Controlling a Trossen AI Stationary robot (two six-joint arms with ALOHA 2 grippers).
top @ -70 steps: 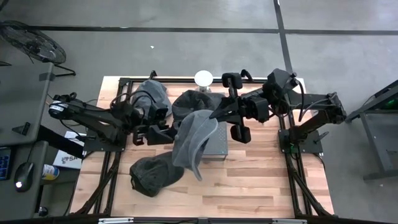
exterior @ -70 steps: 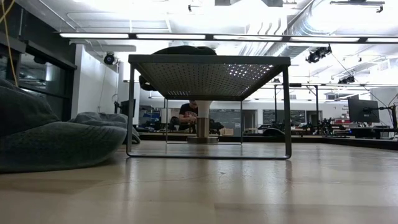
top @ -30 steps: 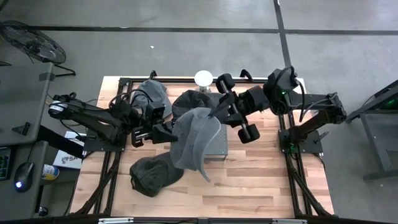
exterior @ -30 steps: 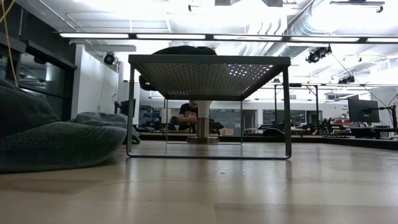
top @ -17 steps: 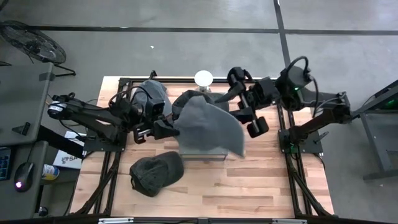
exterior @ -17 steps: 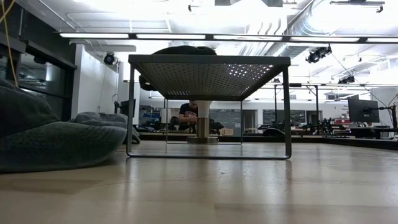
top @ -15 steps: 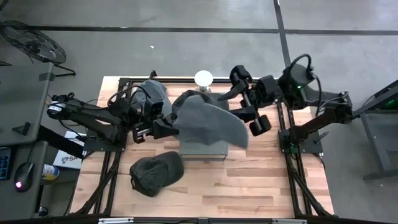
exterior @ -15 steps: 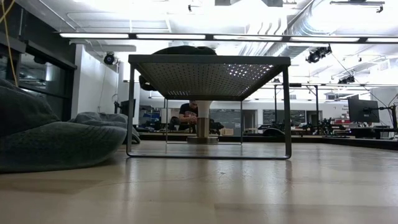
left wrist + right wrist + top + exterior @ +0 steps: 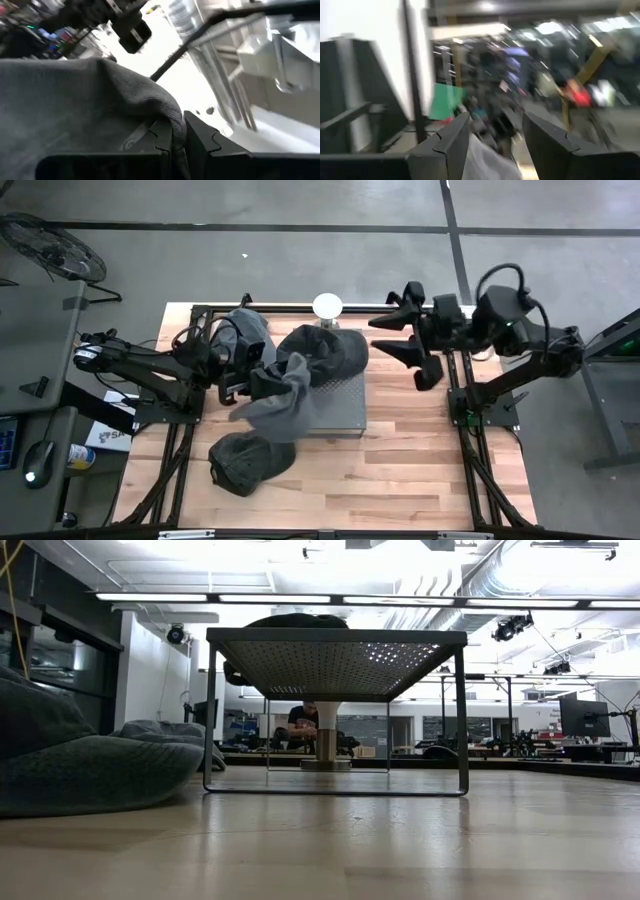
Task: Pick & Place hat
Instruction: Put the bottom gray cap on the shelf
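Note:
My left gripper [image 9: 254, 384] is shut on a light grey hat [image 9: 285, 406] that droops crumpled over the left part of the perforated metal stand [image 9: 342, 408]. A darker hat [image 9: 325, 351] lies on the stand's far part and shows on top of it in the low view [image 9: 295, 620]. Another dark hat [image 9: 246, 460] lies on the wooden table near the stand, and one more [image 9: 247, 328] lies at the far left. My right gripper [image 9: 385, 337] hovers open to the right of the stand, holding nothing. My left gripper pinches a rolled edge of the grey hat [image 9: 170, 120] between its two fingers, coming in from the table's left. The cloth hangs slack from the fingers, and its lower part [image 9: 300, 415] is in the air above the stand.
A white round-topped post [image 9: 327, 305] stands just beyond the stand at the table's far edge. Black frame rails [image 9: 190, 430] run along both sides of the table. The near half of the wooden top [image 9: 400, 480] has a dark hat on it. A person sits far off in the room [image 9: 303, 720].
My right gripper has opened, let go of the grey hat and drawn back toward the table's right edge. The hat, held spread out between both grippers before, has dropped at its right side and now droops crumpled from my left gripper in the air above the stand.

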